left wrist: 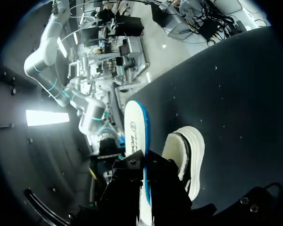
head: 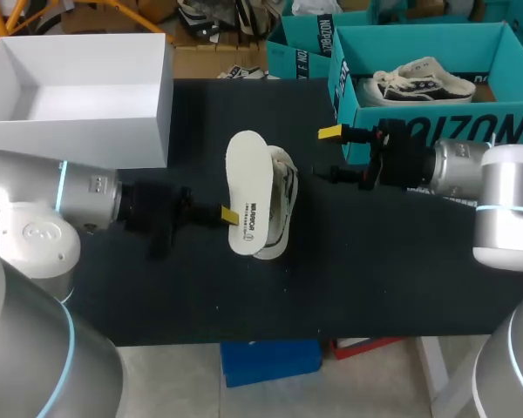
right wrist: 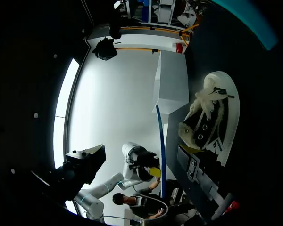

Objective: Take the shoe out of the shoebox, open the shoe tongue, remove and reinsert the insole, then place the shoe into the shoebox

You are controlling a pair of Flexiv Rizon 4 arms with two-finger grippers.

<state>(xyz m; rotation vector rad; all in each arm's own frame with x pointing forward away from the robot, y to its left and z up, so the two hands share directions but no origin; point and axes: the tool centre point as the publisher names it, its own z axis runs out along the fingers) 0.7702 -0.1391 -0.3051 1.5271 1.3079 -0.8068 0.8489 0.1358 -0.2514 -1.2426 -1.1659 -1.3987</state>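
A white insole (head: 247,187) with a blue underside hangs above the black table, and my left gripper (head: 227,214) is shut on its near end. In the left wrist view the insole (left wrist: 134,134) rises edge-on from between the dark fingers (left wrist: 132,170). Just beyond it a black and white canvas shoe (head: 284,196) stands on its sole, also seen as the shoe (left wrist: 187,149) past the fingers. My right gripper (head: 329,153) stands open with nothing in it, a little to the right of the shoe. From the right wrist the shoe (right wrist: 212,117) shows its laces, with the insole (right wrist: 159,141) behind it.
An empty white box (head: 139,87) stands at the back left of the table. At the back right a teal shoebox (head: 436,131) holds another pale shoe (head: 418,83), right behind my right arm. A second teal box (head: 301,43) sits further back.
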